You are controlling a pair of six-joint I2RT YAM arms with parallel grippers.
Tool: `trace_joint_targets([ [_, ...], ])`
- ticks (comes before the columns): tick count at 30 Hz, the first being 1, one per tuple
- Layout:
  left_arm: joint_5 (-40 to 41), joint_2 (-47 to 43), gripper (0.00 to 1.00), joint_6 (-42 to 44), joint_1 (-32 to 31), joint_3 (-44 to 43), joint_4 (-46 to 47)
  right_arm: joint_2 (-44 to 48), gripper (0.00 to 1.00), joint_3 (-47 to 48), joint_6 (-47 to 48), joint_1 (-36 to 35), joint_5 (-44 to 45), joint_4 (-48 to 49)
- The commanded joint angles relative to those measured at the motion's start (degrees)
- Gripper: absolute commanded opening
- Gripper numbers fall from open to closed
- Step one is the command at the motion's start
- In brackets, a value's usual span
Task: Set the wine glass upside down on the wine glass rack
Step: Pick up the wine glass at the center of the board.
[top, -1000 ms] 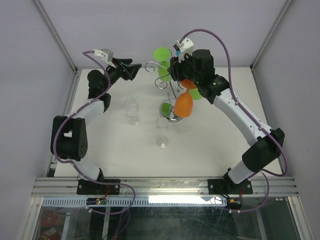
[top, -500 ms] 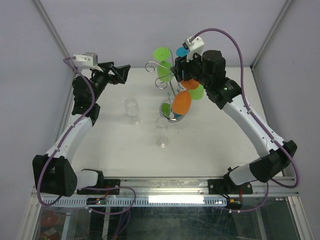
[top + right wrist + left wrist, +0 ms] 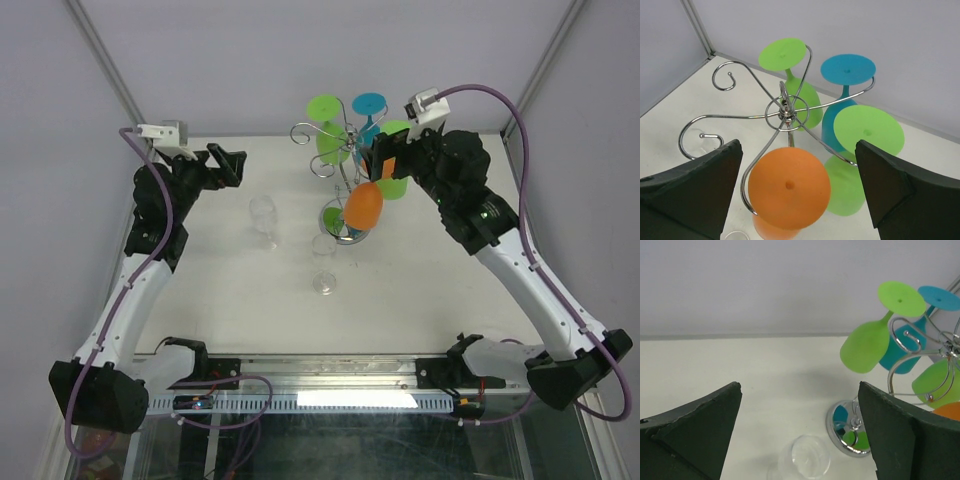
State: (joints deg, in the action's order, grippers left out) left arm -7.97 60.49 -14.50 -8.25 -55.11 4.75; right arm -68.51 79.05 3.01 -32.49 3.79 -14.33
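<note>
Top external view gives us 2 clear wine glasses upright on the table (image 3: 220, 300): the nearer clear glass (image 3: 323, 283) just in front of the rack's base, and the farther clear glass (image 3: 263, 212) off to its left, apart from the rack. The wine glass rack (image 3: 347, 185) carries 4 coloured glasses upside down: 2 green glasses (image 3: 328, 145), 1 blue glass (image 3: 370, 104) and 1 orange glass (image 3: 365, 205). In the right wrist view we count 2 scroll arms free, both on the left side.

The left gripper (image 3: 228, 165) hangs with its jaws spread wide and nothing between them. The right gripper (image 3: 383, 162) hovers above the rack, jaws likewise apart and empty.

We judge a clear glass to be light, stiff and smooth, so slippery, and top-heavy on its thin stem. We cannot tell whether it is glass or plastic, so we would treat it as fragile. We would take it by the stem just under the bowl, leaving the foot free to slide into a scroll.
</note>
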Motion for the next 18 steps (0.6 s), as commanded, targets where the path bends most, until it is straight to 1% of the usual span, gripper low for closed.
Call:
trace_joint_targets([
  [1,2.2,-2.8,0.99,2.2,-0.1,0.4,-8.1,3.5,0.99,-1.5,-2.7,-0.1,1.8,2.7],
  [6,1.4,-2.2,0.99,2.7,-0.1,0.3,-12.8,3.6,1.00,-0.2,-2.0,-0.2,0.2,-2.1],
  [11,2.4,-2.2,0.99,4.1,-0.1,-0.2,-16.5,2.8,1.00,2.4,-4.5,-0.5,-1.6,-5.1],
  [13,3.1,-2.6,0.99,4.5,-0.1,0.2,-17.2,1.8,1.00,3.9,-4.8,-3.1,0.4,-5.9],
  [16,2.8,-2.6,0.99,4.8,-0.1,0.6,-17.8,-1.9,1.00,9.6,-3.1,-9.7,6.3,-9.7],
  [18,2.6,-2.1,0.99,4.7,0.0,0.4,-18.6,-4.4,1.00,12.3,-2.7,-13.6,7.9,-10.2],
])
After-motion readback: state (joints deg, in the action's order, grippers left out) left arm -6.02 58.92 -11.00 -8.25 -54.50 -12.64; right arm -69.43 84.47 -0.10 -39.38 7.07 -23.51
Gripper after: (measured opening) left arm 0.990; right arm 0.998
